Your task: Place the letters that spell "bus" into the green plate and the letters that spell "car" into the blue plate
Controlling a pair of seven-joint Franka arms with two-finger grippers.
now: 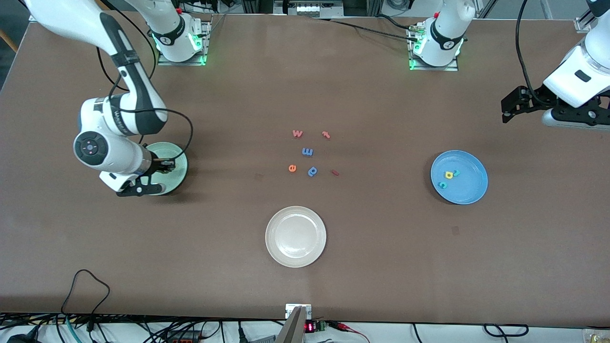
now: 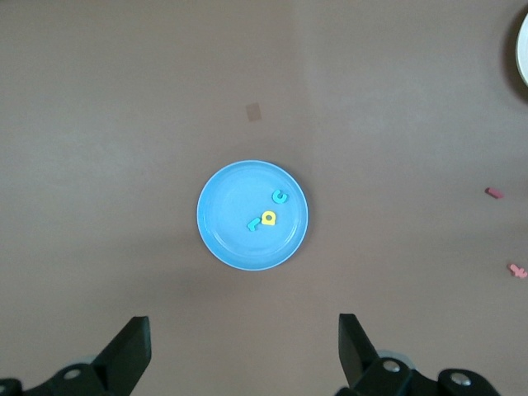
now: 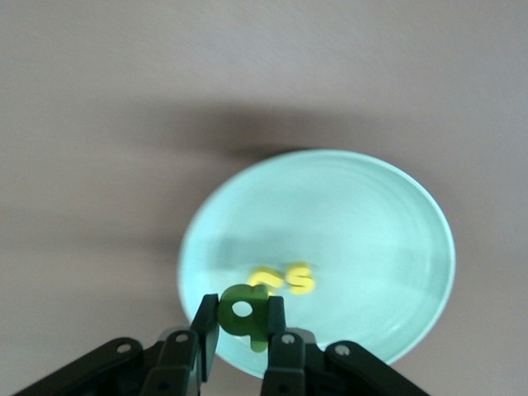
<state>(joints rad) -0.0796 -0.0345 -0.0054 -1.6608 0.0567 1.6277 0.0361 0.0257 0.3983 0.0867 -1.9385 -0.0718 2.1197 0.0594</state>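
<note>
Centrally, the green "b" [image 3: 245, 311], a small dark-green foam letter with a round hole, is pinched between the jaws of the right gripper [image 3: 245, 330], directly over the green plate [image 3: 388, 247]. That plate is round, pale mint, with a raised rim, and lies toward the right arm's end of the desk [image 1: 381, 267]; 2 yellow letters [image 3: 285, 279] lie in it, just beside each other. The blue plate [image 1: 472, 188], bright and round, lies toward the left arm's end and holds a yellow "a" [image 2: 268, 218], a teal "c" [image 2: 280, 196] and a teal "r" [image 2: 253, 224]. The left gripper [image 2: 243, 346] hangs above the desk near the blue plate, its jaws wide and holding nothing. A cream-white plate [image 1: 295, 237] lies nearer the front camera, and 6 spare letters [image 1: 307, 152] sit mid-desk.
</note>
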